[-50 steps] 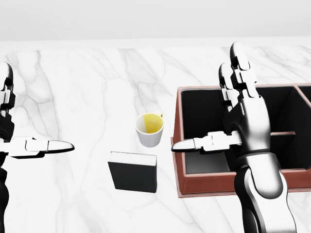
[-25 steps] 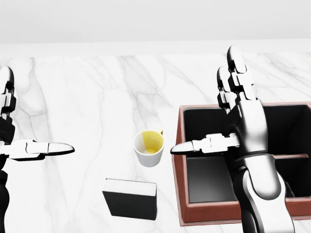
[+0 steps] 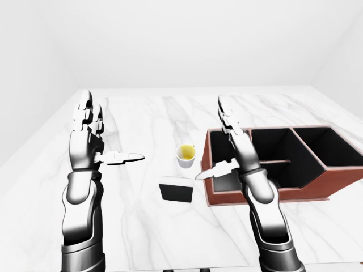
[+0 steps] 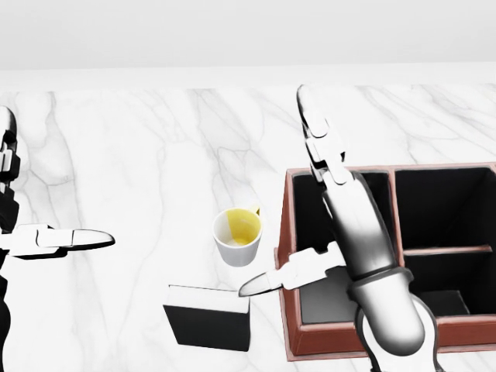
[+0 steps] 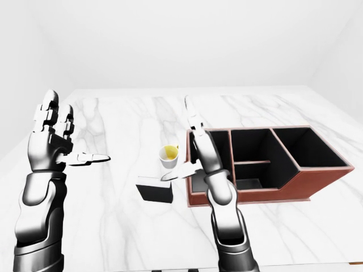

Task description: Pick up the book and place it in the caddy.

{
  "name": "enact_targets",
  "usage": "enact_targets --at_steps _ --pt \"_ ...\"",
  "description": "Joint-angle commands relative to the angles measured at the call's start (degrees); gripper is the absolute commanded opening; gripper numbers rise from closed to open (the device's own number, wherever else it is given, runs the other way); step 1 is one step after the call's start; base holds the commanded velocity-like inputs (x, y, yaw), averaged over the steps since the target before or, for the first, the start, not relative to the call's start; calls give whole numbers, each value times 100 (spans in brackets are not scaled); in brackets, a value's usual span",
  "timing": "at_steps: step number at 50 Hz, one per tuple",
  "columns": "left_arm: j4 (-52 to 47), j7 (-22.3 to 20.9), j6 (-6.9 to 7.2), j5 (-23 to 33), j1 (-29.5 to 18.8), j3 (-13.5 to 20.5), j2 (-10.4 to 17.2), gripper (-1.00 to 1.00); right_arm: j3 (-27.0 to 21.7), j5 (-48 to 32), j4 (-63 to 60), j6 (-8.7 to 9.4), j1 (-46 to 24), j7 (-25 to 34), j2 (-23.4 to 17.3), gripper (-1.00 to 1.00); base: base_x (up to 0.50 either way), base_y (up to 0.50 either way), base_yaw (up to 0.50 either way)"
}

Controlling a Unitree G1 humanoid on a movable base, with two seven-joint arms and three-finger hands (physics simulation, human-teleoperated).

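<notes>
Marble table [image 3: 136, 226] carries the brown caddy [image 3: 317, 187] at right; black book [image 4: 211, 318] stands upright w/ cup [image 4: 239, 236] just beyond it, just left of caddy's near corner. Right hand [image 4: 322, 232], fingers spread & empty, is probably above the caddy's left side. Left hand [image 3: 91, 141], also splayed & empty, hangs well left. Right should move left & drop, then pinch the spine clear of the cup.

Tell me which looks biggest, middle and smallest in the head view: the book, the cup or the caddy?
1. The caddy, clearly the largest, though the picture's right edge cuts it off.
2. The book.
3. The cup, smallest, but not by much; it sits higher in the view than the book, so its real size is unsure.
</notes>
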Motion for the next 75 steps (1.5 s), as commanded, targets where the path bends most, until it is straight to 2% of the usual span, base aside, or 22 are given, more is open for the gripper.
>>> enact_targets --at_steps 1,8,15,23,30,37,43,47,51,60,65,75 --pt "3 -4 0 -18 25 25 4 100 948 -1830 -907 0 663 785 204 100 0 0 0" --pt "20 -10 0 -8 36 6 -7 100 1403 -2688 -914 0 923 958 334 100 0 0 0" --pt "62 -12 0 15 50 -8 -18 100 2197 -3924 -588 0 1083 1118 451 100 0 0 0" --pt "36 -30 0 -4 99 48 -6 100 2359 -4668 146 0 901 1064 800 100 0 0 0" --pt "31 -51 0 -32 168 117 4 100 2245 -5036 809 0 566 1010 1066 100 0 0 0" --pt "74 -65 0 -35 191 119 3 100 2422 -6014 1160 0 444 973 1255 100 0 0 0" --pt "153 -64 0 -31 199 101 -14 100 2080 -6210 1945 0 88 672 1513 100 0 0 0" --pt "157 -78 0 -35 188 99 -3 100 1841 -6756 2579 0 -220 416 1427 100 0 0 0" --pt "200 -85 0 -47 207 109 -9 100 1785 -7066 2854 0 -195 413 1479 100 0 0 0" --pt "220 -105 0 -64 240 125 -6 100 1839 -7139 3274 0 -53 377 1574 100 0 0 0" --pt "219 -123 0 -73 286 147 -11 100 1760 -7020 3793 0 -274 154 1673 100 0 0 0" --pt "195 -134 0 -78 317 172 -12 100 1461 -6811 4695 0 -692 -301 1608 100 0 0 0"
